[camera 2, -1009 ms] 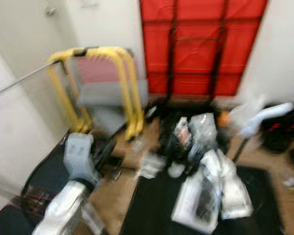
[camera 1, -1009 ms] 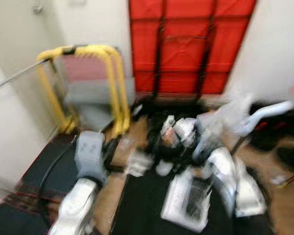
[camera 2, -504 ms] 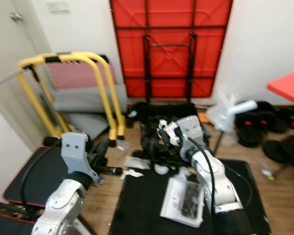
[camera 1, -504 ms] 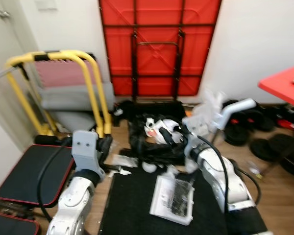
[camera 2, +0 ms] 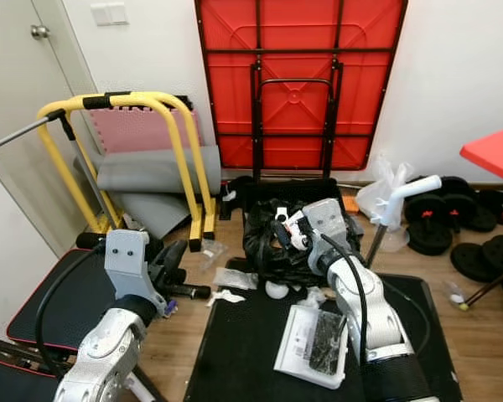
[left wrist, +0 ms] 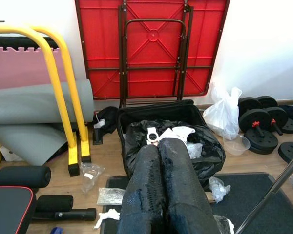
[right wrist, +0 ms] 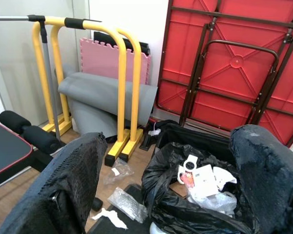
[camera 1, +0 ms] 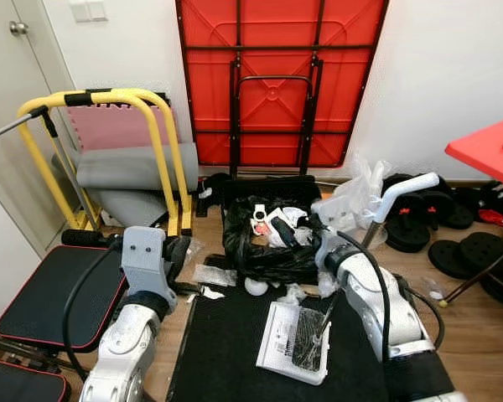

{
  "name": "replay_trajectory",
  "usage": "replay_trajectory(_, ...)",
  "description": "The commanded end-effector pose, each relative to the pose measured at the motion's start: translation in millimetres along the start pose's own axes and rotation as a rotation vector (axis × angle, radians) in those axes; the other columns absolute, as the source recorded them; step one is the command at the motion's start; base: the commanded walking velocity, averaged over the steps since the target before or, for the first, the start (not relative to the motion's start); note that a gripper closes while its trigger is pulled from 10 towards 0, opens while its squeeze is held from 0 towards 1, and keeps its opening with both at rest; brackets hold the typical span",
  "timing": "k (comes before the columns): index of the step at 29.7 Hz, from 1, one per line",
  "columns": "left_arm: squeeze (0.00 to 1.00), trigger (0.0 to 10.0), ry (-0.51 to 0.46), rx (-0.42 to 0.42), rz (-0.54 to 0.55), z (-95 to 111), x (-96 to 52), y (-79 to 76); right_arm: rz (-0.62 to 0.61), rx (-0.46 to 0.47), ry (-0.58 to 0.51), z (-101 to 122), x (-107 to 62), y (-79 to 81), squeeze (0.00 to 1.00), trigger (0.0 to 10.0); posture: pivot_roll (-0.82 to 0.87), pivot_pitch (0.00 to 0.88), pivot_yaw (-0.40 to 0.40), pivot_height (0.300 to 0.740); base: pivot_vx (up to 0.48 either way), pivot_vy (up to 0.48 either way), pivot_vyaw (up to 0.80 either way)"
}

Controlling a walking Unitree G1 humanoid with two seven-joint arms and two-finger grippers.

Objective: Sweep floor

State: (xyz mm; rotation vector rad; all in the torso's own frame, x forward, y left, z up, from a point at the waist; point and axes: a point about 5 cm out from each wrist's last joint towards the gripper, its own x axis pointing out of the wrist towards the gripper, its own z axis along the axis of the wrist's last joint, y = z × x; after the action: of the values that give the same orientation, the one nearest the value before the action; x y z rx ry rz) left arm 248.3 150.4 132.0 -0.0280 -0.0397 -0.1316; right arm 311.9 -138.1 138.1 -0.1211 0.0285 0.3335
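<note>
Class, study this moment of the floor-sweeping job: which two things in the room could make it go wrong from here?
1. The right gripper is open and the left gripper shut on nothing: no broom is in hand, so the wrappers on the floor may stay.
2. The black rubbish bag sits full and open; a bump from either arm could spill it.

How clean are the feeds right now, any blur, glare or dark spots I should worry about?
Left and right eye views: sharp and evenly lit, no motion blur, with the black bag of rubbish and the red folded table crisp. Left wrist view: bright and clear, left gripper closed. Right wrist view: background sharp, the close fingers soft and out of focus, spread wide. No glare or deep shadow.
</note>
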Motion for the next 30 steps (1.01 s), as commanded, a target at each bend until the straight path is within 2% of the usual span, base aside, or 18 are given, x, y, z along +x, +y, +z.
replay_trajectory(1, 0.0, 10.0, 0.006, 0.003, -0.017, -2.5, 1.1, 0.2, 0.0, -0.013, -0.004, 0.7, 1.7, -1.6, 0.0, 10.0, -0.13, 0.0, -0.044, 0.74, 0.0, 0.0, 0.0)
replay_trajectory(30, 0.0, 10.0, -0.005, 0.035, -0.02, -2.1, 4.0, 0.1, 0.021, 0.019, 0.025, -5.6, 7.0, -1.3, 0.0, 10.0, -0.13, 0.0, -0.035, 0.74, 0.0, 0.0, 0.0)
